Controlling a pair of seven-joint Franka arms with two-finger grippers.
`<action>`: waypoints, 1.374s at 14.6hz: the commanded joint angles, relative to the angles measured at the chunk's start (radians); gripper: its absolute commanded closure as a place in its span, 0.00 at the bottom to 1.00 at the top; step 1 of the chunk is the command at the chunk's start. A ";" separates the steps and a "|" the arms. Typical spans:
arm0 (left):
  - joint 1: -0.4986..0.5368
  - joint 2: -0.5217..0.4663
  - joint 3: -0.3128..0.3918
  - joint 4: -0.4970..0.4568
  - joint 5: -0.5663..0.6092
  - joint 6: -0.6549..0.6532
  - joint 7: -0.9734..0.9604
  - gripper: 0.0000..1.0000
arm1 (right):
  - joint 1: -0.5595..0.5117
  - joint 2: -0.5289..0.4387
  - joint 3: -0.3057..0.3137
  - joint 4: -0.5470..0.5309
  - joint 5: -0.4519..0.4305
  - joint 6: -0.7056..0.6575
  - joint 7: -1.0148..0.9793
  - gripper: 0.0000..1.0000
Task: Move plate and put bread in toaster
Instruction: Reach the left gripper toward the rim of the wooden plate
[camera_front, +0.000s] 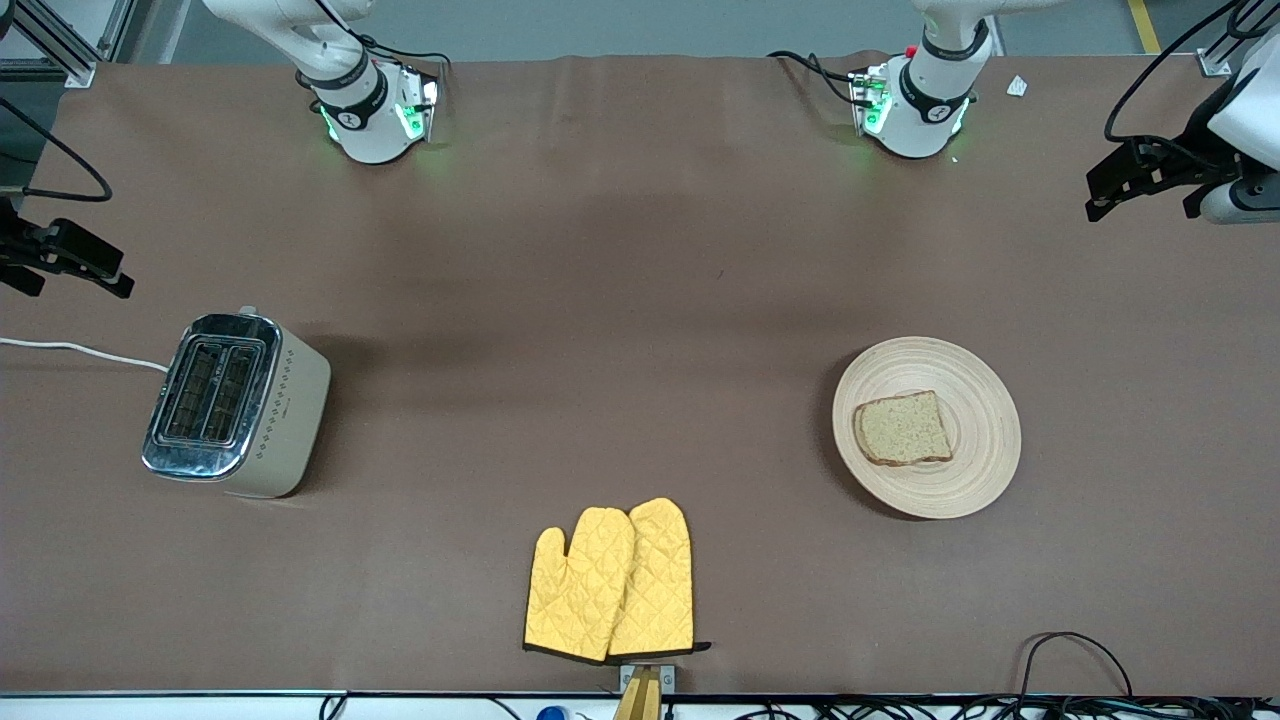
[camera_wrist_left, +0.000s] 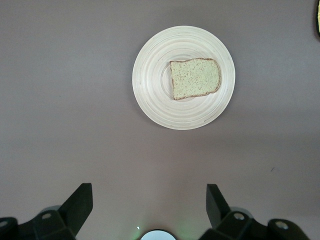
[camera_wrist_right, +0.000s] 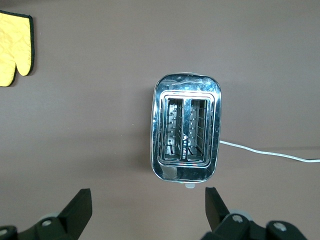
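The light beige ringed plate (camera_front: 975, 450) lies on the brown table toward the left arm's end, and the bread (camera_front: 902, 428) lies flat on it. Both also show in the left wrist view: the plate (camera_wrist_left: 150, 95) and the bread (camera_wrist_left: 195, 78). The cream toaster (camera_front: 240, 405) stands upright toward the right arm's end with both slots empty; it also shows in the right wrist view (camera_wrist_right: 186, 87). My left gripper (camera_front: 1140, 195) (camera_wrist_left: 148, 192) hangs open and empty high over the table. My right gripper (camera_front: 75, 280) (camera_wrist_right: 147, 192) hangs open and empty beside the toaster.
A pair of yellow oven mitts (camera_front: 610, 580) (camera_wrist_right: 15, 47) lies near the table's front edge, between the toaster and the plate. The toaster's white cord (camera_front: 70, 350) runs off the right arm's end of the table. Black cables (camera_front: 1070, 650) lie at the front edge.
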 joint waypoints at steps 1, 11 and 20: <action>0.001 0.006 -0.002 0.024 0.007 -0.020 0.007 0.00 | 0.002 -0.028 0.003 -0.035 -0.013 0.016 -0.001 0.00; 0.109 0.135 0.044 0.029 -0.142 0.067 0.047 0.00 | 0.002 -0.028 0.003 -0.035 -0.013 0.016 -0.001 0.00; 0.340 0.424 0.044 0.026 -0.402 0.209 0.388 0.00 | 0.002 -0.028 0.003 -0.035 -0.012 0.016 -0.001 0.00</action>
